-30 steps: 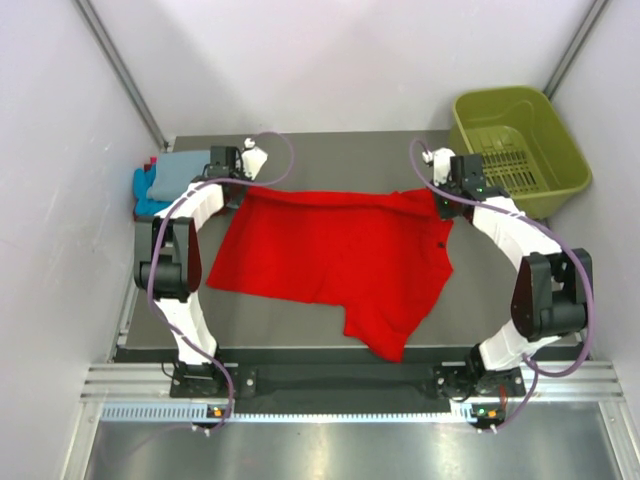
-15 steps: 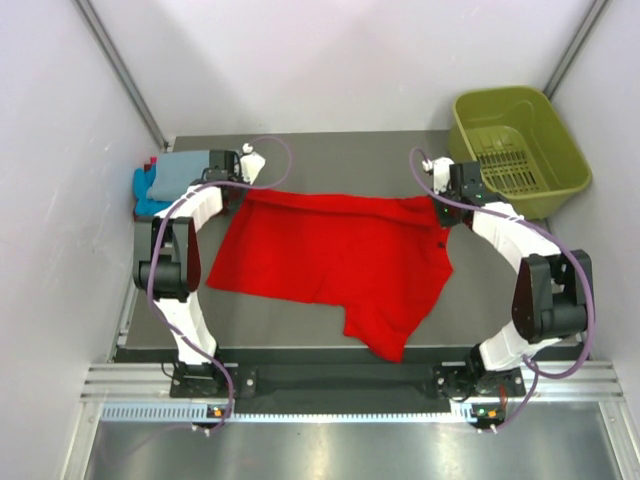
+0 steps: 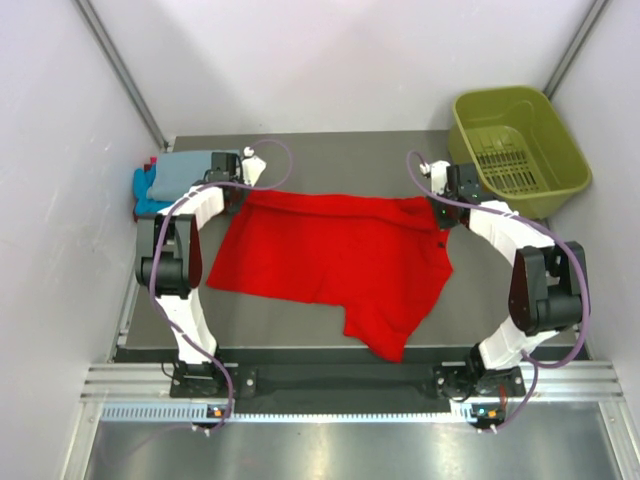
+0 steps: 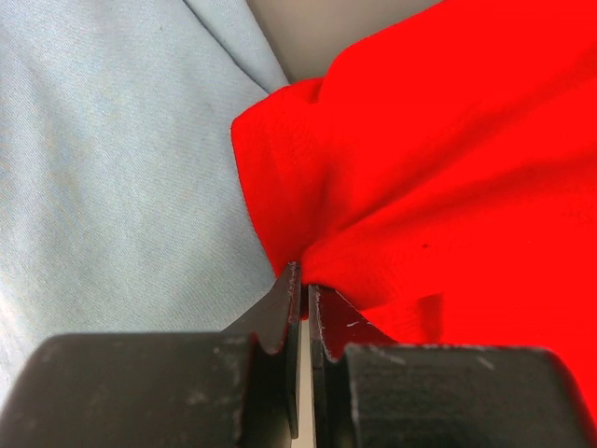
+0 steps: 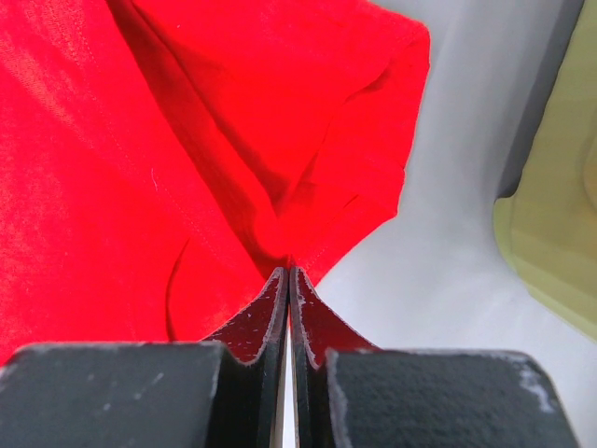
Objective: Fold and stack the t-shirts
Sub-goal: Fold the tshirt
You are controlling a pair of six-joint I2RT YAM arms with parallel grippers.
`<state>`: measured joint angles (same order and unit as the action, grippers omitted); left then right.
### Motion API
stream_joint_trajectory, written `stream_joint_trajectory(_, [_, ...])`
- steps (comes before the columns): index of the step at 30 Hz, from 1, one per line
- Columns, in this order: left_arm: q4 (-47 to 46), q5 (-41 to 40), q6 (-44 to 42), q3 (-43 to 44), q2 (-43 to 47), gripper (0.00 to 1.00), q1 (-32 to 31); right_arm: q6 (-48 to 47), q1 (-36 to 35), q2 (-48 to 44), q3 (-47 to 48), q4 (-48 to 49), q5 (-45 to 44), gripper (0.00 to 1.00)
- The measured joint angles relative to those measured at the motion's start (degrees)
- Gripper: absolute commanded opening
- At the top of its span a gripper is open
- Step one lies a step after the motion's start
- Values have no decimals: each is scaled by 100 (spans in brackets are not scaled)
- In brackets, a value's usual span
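A bright red t-shirt (image 3: 340,260) lies spread over the dark mat, one part trailing toward the near edge. My left gripper (image 3: 243,192) is shut on its far left corner; the left wrist view shows red t-shirt cloth (image 4: 420,168) pinched between the closed jaws (image 4: 300,280). My right gripper (image 3: 440,205) is shut on the far right corner, where the red t-shirt fabric (image 5: 187,168) bunches at the tips (image 5: 289,271). A folded grey-blue t-shirt (image 3: 185,170) lies on a turquoise one (image 3: 145,195) at the far left, right next to my left gripper.
An olive-green plastic basket (image 3: 520,125) stands at the far right, close behind my right gripper, its edge (image 5: 550,205) in the right wrist view. White walls enclose the table on three sides. The grey-blue cloth (image 4: 112,168) fills the left of the left wrist view.
Both grippers have drawn the shirt's far edge slightly down and toward the near edge of the table, keeping it stretched between them. The grips are unchanged.
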<state>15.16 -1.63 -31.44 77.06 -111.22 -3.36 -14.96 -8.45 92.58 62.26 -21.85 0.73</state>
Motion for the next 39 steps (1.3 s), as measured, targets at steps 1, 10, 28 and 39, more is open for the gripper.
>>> stream_joint_trajectory(1, [0,-2,2,0,-2,0,0,0,0,0,0,2,-2,0])
stream_joint_trajectory(10, [31,-22,2,90,-94,0,0,-28,11,0,-2,7,-22,0])
stream_joint_trajectory(28, [35,-74,0,94,-94,0,-2,-98,188,0,-186,111,-24,0])
stream_joint_trajectory(39, [35,-96,2,94,-94,0,-2,-101,188,17,-186,122,-22,0])
